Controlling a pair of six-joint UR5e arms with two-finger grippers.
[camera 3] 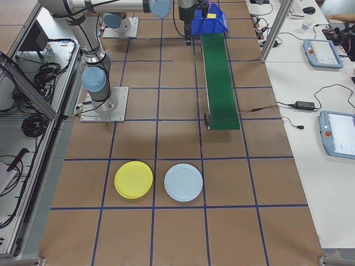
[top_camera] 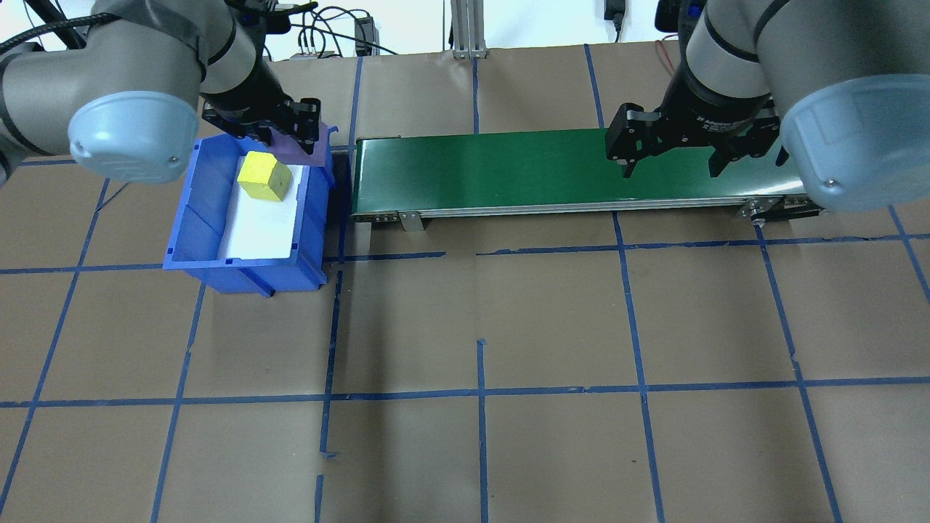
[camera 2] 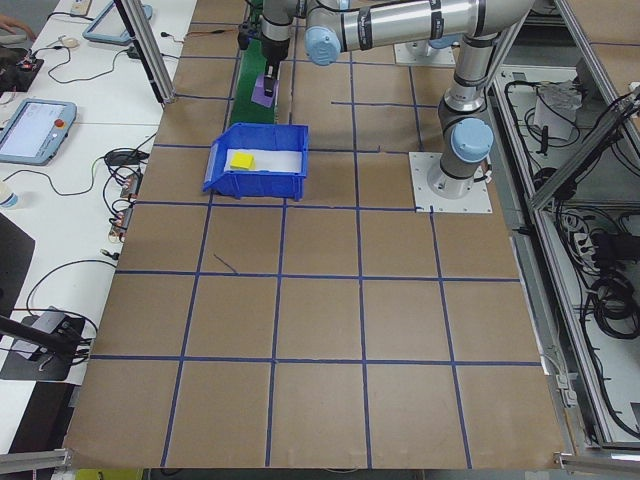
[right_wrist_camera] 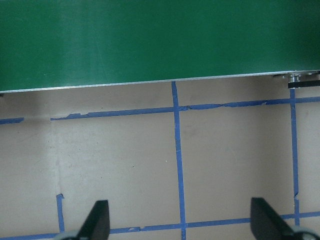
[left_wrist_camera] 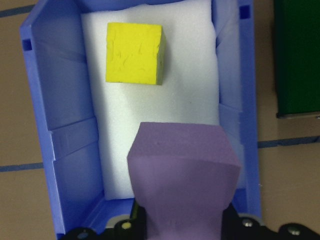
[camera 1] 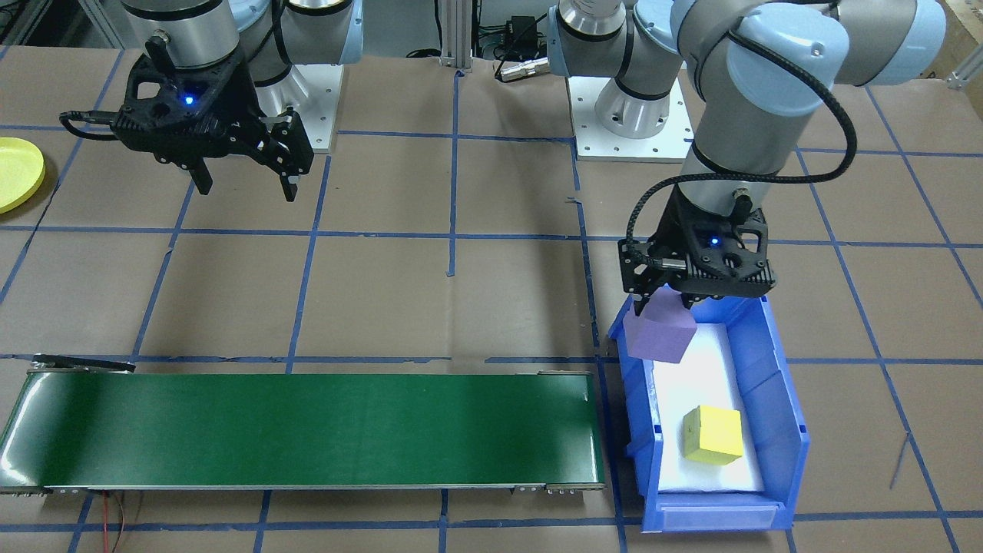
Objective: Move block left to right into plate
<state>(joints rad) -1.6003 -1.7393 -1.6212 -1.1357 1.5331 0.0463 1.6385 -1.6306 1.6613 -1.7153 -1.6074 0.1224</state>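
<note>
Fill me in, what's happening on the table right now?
The left gripper is shut on a purple block, holding it above the blue bin near the green conveyor belt. A yellow block sits on the white foam inside the bin. The right gripper hangs open and empty near the belt's other end. The yellow plate lies beside a light-blue plate, both empty.

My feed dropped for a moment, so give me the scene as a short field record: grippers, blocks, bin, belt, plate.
left gripper: shut on purple block, held above the bin's robot-side end
right gripper: open, empty, hanging above the table
yellow block: on white foam in the blue bin
green conveyor belt: bare
yellow plate: empty, beside a pale blue plate
</note>
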